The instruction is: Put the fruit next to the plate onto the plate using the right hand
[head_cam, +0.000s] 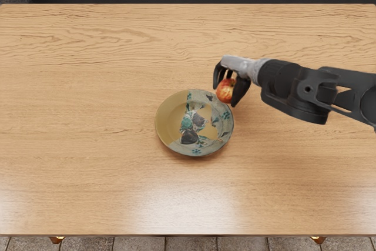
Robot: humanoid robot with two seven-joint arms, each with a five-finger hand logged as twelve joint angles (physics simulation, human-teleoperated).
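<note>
A round plate [170, 123] with a tan centre and a blue-green pattern lies on the wooden table, a little right of the middle. My right hand [229, 85] reaches in from the right edge and hovers over the plate's upper right rim. Its dark fingers are curled around a small red and yellow fruit [224, 91], which hangs just above the rim. Part of the fruit is hidden by the fingers. The left arm does not show.
The wooden table [88, 86] fills most of the view, with its front edge near the bottom. A dark stone wall runs along the far edge. My right forearm [305, 89] stretches across the table's right side.
</note>
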